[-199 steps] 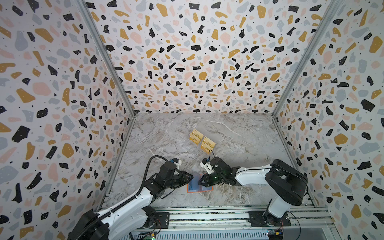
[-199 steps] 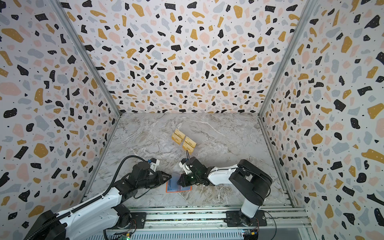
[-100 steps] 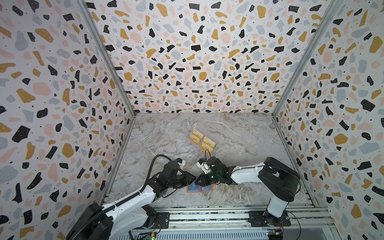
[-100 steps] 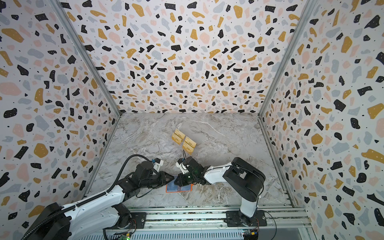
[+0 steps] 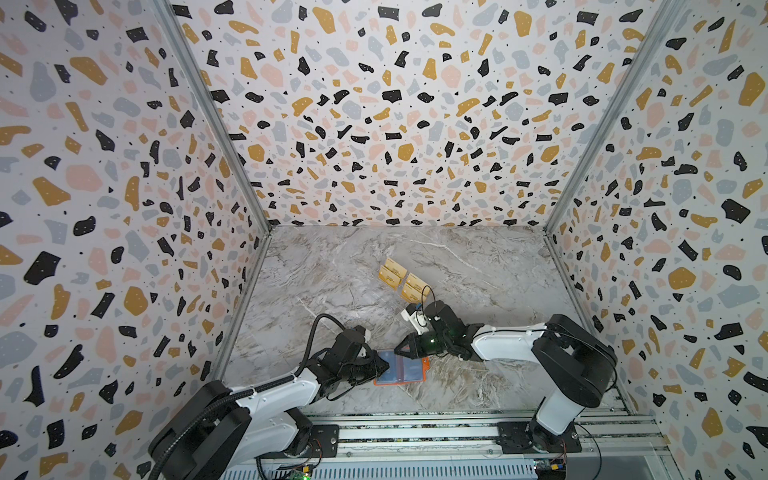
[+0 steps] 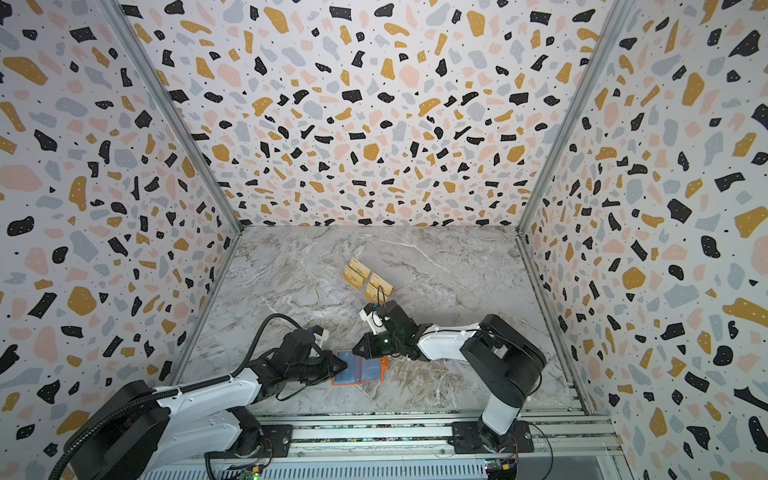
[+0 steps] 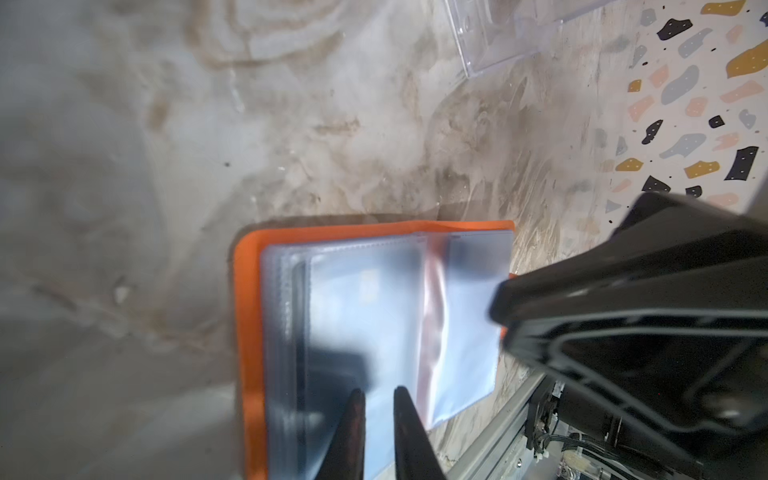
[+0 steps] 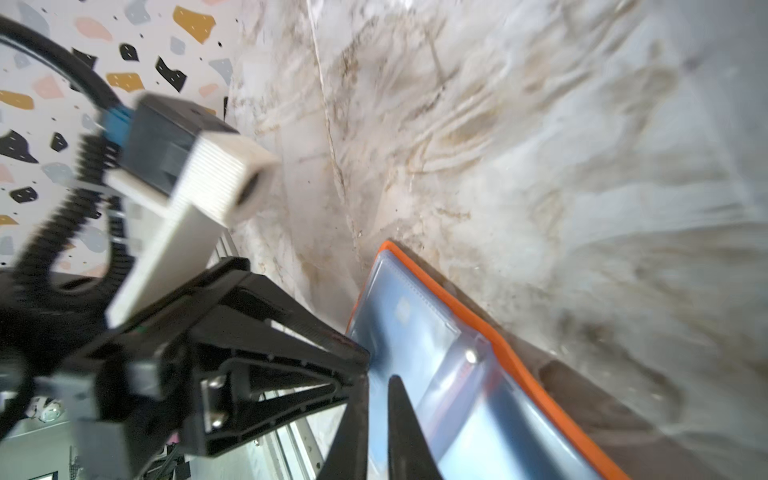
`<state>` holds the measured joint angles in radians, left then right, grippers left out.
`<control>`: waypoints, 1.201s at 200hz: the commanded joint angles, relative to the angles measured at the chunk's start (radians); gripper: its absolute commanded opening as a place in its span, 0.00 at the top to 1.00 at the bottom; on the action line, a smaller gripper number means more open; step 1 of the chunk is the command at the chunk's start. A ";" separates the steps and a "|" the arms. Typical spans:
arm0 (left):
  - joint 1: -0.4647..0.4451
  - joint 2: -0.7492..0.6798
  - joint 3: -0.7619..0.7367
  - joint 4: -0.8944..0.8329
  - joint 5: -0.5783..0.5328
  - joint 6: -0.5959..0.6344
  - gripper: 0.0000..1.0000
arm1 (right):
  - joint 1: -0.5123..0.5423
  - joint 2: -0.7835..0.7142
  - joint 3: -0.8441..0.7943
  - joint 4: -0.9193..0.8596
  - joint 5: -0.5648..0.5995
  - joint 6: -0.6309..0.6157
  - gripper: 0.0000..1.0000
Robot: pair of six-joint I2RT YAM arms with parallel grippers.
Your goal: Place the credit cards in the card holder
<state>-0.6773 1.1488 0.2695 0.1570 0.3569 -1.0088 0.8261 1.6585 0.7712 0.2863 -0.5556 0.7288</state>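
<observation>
The orange card holder (image 5: 401, 369) (image 6: 360, 369) lies open near the table's front edge, clear sleeves up. No credit card shows in the sleeves on its left page. My left gripper (image 5: 385, 365) (image 6: 344, 365) (image 7: 379, 392) is over that page's outer edge, jaws a narrow slit apart. My right gripper (image 5: 397, 351) (image 6: 355, 350) (image 8: 376, 376) reaches in from the right, tips over the sleeves near the fold, jaws also a narrow slit apart. Whether either pinches a sleeve does not show. Gold credit cards (image 5: 402, 280) (image 6: 366, 280) stand further back.
The gold cards sit in a clear acrylic rack (image 7: 498, 37) mid-table, just behind the right wrist. The metal rail (image 5: 415, 432) runs along the front edge right below the holder. Patterned walls (image 5: 124, 249) close in the left, right and back.
The left gripper's jaws have narrowed and its tips have slid a little onto the holder's left page. The right gripper has lifted and moved back towards the gold cards.
</observation>
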 commanded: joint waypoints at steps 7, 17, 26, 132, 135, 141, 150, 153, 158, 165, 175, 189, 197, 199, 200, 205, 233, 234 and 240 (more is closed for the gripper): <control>-0.005 -0.001 0.008 -0.002 -0.014 0.021 0.82 | -0.078 -0.051 0.135 -0.183 -0.009 -0.146 0.84; -0.005 -0.001 0.014 -0.002 -0.011 0.024 0.82 | -0.108 -0.042 0.190 -0.246 -0.003 -0.201 0.84; -0.005 -0.004 0.017 -0.004 -0.008 0.025 0.81 | -0.141 -0.035 0.230 -0.292 0.011 -0.241 0.83; -0.005 -0.023 0.027 -0.007 -0.002 0.020 0.78 | -0.229 0.185 0.647 -0.633 0.239 -0.544 0.74; -0.005 -0.023 0.027 -0.007 -0.002 0.021 0.78 | -0.229 0.191 0.653 -0.640 0.241 -0.548 0.74; -0.006 -0.023 0.025 -0.005 -0.002 0.021 0.78 | -0.229 0.201 0.662 -0.650 0.246 -0.553 0.74; -0.005 -0.023 0.025 -0.005 -0.001 0.021 0.78 | -0.229 0.210 0.669 -0.656 0.249 -0.560 0.74; -0.005 -0.023 0.025 -0.005 -0.001 0.021 0.78 | -0.229 0.214 0.672 -0.660 0.251 -0.563 0.74; -0.005 -0.022 0.025 -0.005 -0.002 0.021 0.78 | -0.229 0.217 0.674 -0.662 0.255 -0.565 0.74; -0.005 -0.021 0.025 -0.005 -0.001 0.020 0.78 | -0.226 0.222 0.677 -0.668 0.264 -0.569 0.74; -0.005 -0.023 0.025 -0.005 -0.001 0.021 0.78 | -0.227 0.224 0.680 -0.671 0.268 -0.574 0.74; -0.005 -0.023 0.025 -0.005 -0.001 0.019 0.77 | -0.227 0.228 0.679 -0.671 0.254 -0.578 0.74; -0.005 -0.020 0.025 -0.006 -0.004 0.019 0.78 | -0.227 0.226 0.678 -0.666 0.242 -0.579 0.74; -0.005 -0.021 0.025 -0.006 -0.004 0.020 0.78 | -0.226 0.225 0.677 -0.665 0.239 -0.579 0.74; -0.005 -0.021 0.025 -0.005 -0.003 0.020 0.77 | -0.225 0.225 0.677 -0.664 0.237 -0.578 0.74; -0.005 -0.020 0.025 -0.007 -0.004 0.019 0.77 | -0.226 0.224 0.674 -0.661 0.228 -0.579 0.74; -0.005 -0.017 0.022 -0.009 -0.007 0.019 0.77 | -0.215 0.215 0.669 -0.651 0.217 -0.587 0.75; -0.005 -0.018 0.022 -0.009 -0.007 0.019 0.77 | -0.214 0.215 0.669 -0.650 0.217 -0.587 0.75; -0.005 -0.018 0.021 -0.011 -0.008 0.019 0.77 | -0.213 0.214 0.669 -0.652 0.217 -0.591 0.76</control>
<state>-0.6792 1.1336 0.2737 0.1497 0.3565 -1.0046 0.6014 1.8950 1.4143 -0.3450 -0.3244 0.1665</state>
